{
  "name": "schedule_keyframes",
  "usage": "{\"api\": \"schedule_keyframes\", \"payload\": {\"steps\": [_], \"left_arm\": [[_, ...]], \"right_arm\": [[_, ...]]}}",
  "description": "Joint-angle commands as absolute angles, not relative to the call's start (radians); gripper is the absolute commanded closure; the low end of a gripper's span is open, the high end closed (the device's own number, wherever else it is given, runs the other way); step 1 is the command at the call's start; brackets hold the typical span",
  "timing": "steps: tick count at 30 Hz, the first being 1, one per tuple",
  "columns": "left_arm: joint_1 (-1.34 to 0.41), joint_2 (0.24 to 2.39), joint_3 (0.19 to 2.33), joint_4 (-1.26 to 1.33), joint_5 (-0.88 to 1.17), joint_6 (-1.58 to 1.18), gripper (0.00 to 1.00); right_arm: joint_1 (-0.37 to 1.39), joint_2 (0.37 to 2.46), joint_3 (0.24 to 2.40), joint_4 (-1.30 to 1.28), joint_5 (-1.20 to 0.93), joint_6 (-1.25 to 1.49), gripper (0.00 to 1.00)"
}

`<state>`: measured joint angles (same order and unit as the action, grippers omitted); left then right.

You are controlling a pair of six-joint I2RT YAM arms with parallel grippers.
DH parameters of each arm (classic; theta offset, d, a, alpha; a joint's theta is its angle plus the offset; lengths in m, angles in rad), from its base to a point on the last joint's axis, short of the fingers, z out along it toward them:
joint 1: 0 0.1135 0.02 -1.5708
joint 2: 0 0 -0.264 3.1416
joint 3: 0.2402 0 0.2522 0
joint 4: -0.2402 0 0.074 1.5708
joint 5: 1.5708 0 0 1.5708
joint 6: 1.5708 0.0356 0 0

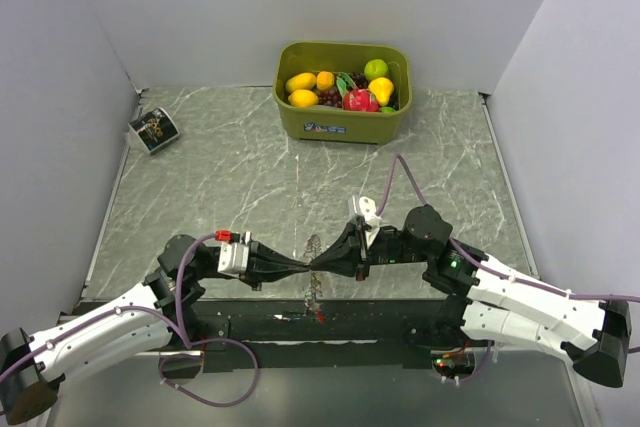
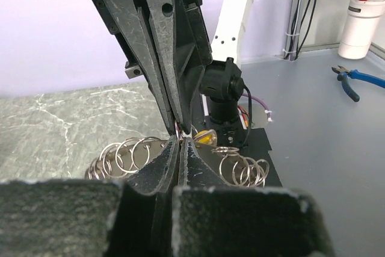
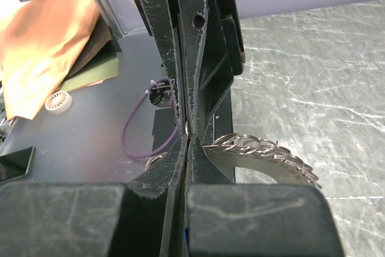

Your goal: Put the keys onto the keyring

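My left gripper (image 1: pixel 305 267) and right gripper (image 1: pixel 322 266) meet tip to tip near the table's front edge. Both are shut on the same spot of the keyring (image 1: pixel 313 247), a curved band with silver rings along its edge that reaches to both sides of the tips. In the left wrist view my left gripper (image 2: pixel 180 139) pinches the keyring (image 2: pixel 127 154), and a yellow key head (image 2: pixel 205 138) shows just behind the tips. In the right wrist view my right gripper (image 3: pixel 187 140) pinches it too, with the rings (image 3: pixel 264 150) trailing right. A small red key (image 1: pixel 320 316) hangs at the band's low end.
A green bin (image 1: pixel 340 128) of toy fruit stands at the back centre. A small printed card (image 1: pixel 154 130) lies at the far left. Beyond the table are blue pliers (image 2: pixel 355 82), a white bottle (image 2: pixel 361 22) and brown paper (image 3: pixel 42 46).
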<state>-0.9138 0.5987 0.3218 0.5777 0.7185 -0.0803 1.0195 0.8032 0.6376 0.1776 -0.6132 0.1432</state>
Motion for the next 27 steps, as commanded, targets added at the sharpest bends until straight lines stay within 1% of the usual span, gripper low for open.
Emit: {"api": "schedule_keyframes", "payload": {"steps": [1,5,6,7,8,9,11,12,14,15,18,20,24,27], "left_arm": [[-0.922,0.581,0.353,0.663,0.712,-0.066,0.99],[-0.922,0.560,0.367,0.591,0.693,-0.046,0.98],[-0.923,0.552,0.377,0.571,0.686,-0.046,0.87],[-0.922,0.551,0.383,0.514,0.677,-0.043,0.82],[-0.922,0.548,0.393,0.484,0.663,-0.037,0.80],[-0.922,0.545,0.409,0.448,0.657,-0.034,0.72],[-0.922,0.542,0.431,0.347,0.628,-0.026,0.66],[-0.922,0.546,0.469,0.281,0.609,-0.017,0.60],[-0.922,0.558,0.500,0.182,0.592,-0.011,0.57],[-0.923,0.578,0.530,0.145,0.581,-0.011,0.54],[-0.922,0.648,0.604,0.013,0.587,0.040,0.51],[-0.923,0.692,0.664,-0.061,0.595,0.067,0.51],[-0.928,0.804,0.736,-0.188,0.620,0.106,0.53],[-0.933,0.831,0.759,-0.202,0.635,0.126,0.55]], "right_arm": [[1.034,0.822,0.692,0.161,-0.594,0.146,1.00],[1.034,0.816,0.712,0.114,-0.577,0.120,1.00],[1.034,0.815,0.716,0.101,-0.569,0.103,1.00],[1.034,0.813,0.729,0.069,-0.565,0.092,1.00],[1.034,0.815,0.738,0.051,-0.561,0.068,1.00],[1.034,0.818,0.747,0.028,-0.558,0.055,1.00],[1.034,0.824,0.776,-0.042,-0.549,0.017,1.00],[1.032,0.830,0.791,-0.078,-0.546,0.009,1.00],[1.034,0.838,0.814,-0.128,-0.546,-0.038,1.00],[1.034,0.847,0.822,-0.146,-0.546,-0.046,1.00],[1.034,0.876,0.857,-0.217,-0.549,-0.084,1.00],[1.034,0.891,0.882,-0.247,-0.545,-0.106,1.00],[1.034,0.916,0.904,-0.304,-0.528,-0.135,1.00],[1.034,0.916,0.903,-0.308,-0.499,-0.144,1.00]]}}
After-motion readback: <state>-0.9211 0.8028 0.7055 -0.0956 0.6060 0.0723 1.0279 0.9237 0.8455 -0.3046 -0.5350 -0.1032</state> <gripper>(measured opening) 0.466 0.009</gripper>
